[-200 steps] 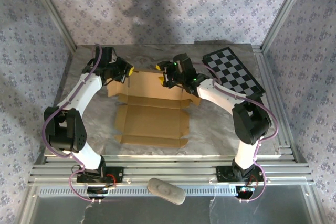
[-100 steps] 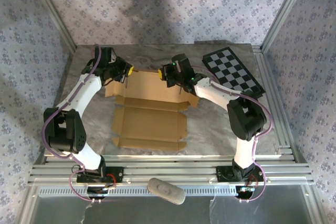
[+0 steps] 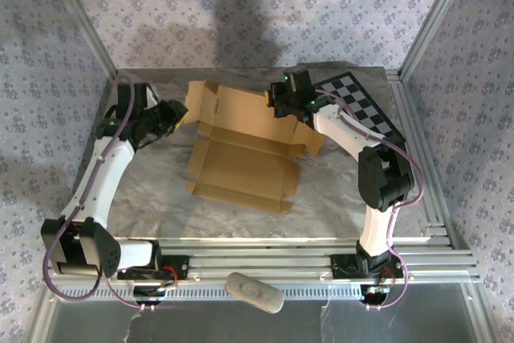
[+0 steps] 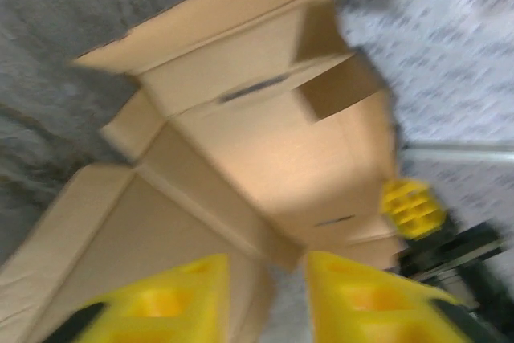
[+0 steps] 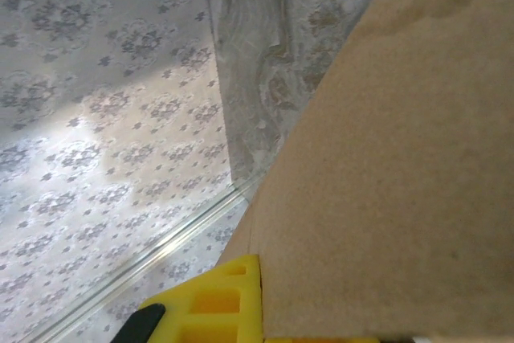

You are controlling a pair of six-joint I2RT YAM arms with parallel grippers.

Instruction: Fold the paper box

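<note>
The paper box [image 3: 241, 168] is spread at the centre of the table [image 3: 329, 198], its rear flap raised toward 12 o'clock and clenched at 1 o'clock by the right gripper [image 3: 279, 104]. The left gripper [image 3: 178, 112], at 10 o'clock, is parted and empty; the sheet may be skewed or torn by one-sided pulling

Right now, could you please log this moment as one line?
task: fold paper box | left gripper: open, empty, beside box | right gripper: shut on box's raised rear panel

Soft light, blurry left wrist view
</note>
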